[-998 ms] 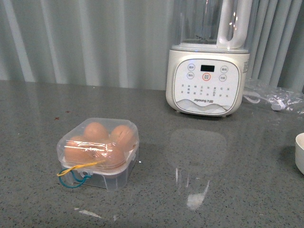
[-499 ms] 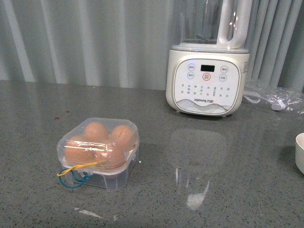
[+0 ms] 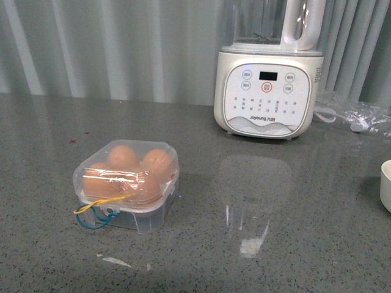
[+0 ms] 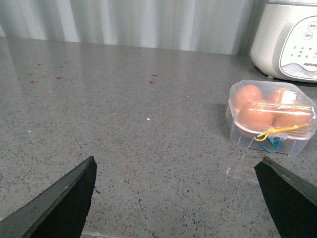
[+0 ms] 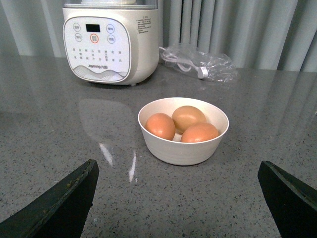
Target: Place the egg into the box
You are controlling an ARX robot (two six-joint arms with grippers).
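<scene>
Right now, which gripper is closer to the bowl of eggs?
The right gripper. Its open fingers frame the bowl straight ahead on the counter. The left gripper faces the egg box, and no bowl shows in its view.

Grey speckled countertop (image 3: pixel 305 201), pale pleated curtain (image 3: pixel 122 49) behind.
You'll see glare patches on the stone before the cream blender (image 3: pixel 267 91), probably from overhead lighting.

"joyoung" brand name on the cream blender (image 3: pixel 267 91) front panel
</scene>
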